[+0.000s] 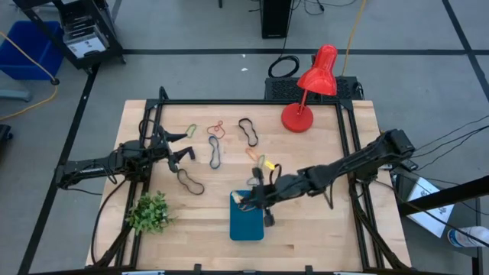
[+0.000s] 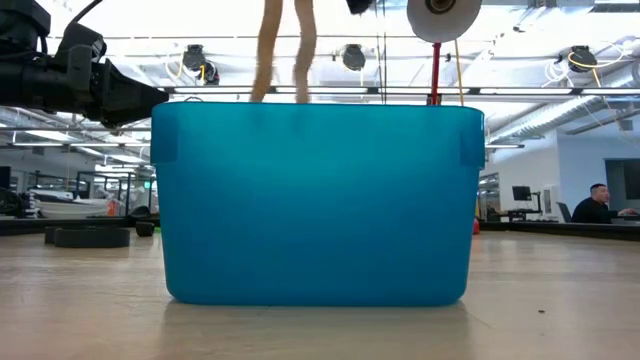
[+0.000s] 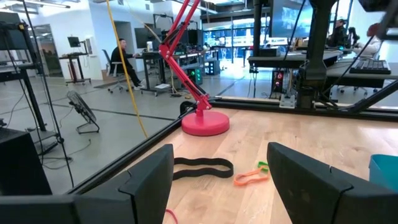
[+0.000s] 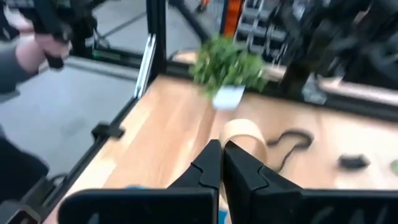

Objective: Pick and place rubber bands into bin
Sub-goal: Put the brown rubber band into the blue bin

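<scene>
The teal bin (image 1: 246,219) stands near the table's front middle and fills the low view (image 2: 315,200). My right gripper (image 1: 254,195) is over the bin's far end, shut on a tan rubber band (image 1: 241,200). My left gripper (image 1: 179,155) is open and empty at the table's left, above the wood. Loose bands lie flat on the table: green (image 1: 191,131), red (image 1: 216,128), black (image 1: 247,131), dark blue (image 1: 215,153), black (image 1: 189,182), orange (image 1: 252,155). The left wrist view shows a black band (image 3: 202,167) and an orange band (image 3: 249,178) beyond the open fingers (image 3: 149,177). My right gripper pinches the tan rubber band between its two shut fingers (image 4: 211,165); a loop of the band (image 4: 244,134) stands out just beyond the fingertips. The fingers come from the table's right. The band's two strands (image 2: 283,50) hang toward the bin, their lower ends hidden behind its near wall.
A red desk lamp (image 1: 309,95) stands at the table's far right. A small green plant (image 1: 149,212) stands at the front left. More bands, green (image 1: 265,162) and grey-blue, lie just beyond the bin. Black frame rails run along the table's edges.
</scene>
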Available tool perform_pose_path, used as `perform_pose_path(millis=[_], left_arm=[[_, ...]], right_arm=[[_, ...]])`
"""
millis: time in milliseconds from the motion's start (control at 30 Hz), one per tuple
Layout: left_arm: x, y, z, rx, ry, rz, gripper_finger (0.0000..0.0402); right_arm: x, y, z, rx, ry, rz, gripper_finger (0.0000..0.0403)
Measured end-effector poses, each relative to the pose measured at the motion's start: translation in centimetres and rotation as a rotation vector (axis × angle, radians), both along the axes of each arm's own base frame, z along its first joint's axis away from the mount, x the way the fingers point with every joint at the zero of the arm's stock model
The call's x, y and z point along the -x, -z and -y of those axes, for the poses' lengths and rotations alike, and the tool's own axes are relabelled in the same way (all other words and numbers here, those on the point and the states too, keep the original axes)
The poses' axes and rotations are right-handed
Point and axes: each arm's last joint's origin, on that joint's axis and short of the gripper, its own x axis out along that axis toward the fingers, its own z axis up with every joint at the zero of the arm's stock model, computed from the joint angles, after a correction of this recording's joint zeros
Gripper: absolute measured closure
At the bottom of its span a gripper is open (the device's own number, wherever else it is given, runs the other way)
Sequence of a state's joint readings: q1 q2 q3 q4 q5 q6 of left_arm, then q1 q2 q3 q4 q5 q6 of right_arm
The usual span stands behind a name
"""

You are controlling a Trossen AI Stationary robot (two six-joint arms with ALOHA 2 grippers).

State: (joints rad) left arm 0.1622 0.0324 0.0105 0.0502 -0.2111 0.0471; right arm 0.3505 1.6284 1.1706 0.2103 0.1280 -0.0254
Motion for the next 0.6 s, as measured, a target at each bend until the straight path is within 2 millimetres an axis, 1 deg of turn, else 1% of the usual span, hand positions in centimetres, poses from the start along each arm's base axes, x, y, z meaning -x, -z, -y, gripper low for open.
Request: perform_pose_path(millis=[233, 433, 600], left_arm=[[0.0, 0.0, 0.0, 0.000, 0.000, 0.000, 0.0135], [0.0, 0.0, 0.0, 0.000, 0.000, -0.001, 0.0135], [0.0, 0.0, 0.0, 0.000, 0.000, -0.001, 0.0135]], right_arm=[[-0.9, 3.7, -1.0, -0.043, 0.020, -0.148, 0.0403], [-1.4, 6.7, -1.3, -0.064, 0.056, -0.273, 0.0403], [-1.3, 8.2, -1.2, -0.089, 0.096, -0.368, 0.0402]])
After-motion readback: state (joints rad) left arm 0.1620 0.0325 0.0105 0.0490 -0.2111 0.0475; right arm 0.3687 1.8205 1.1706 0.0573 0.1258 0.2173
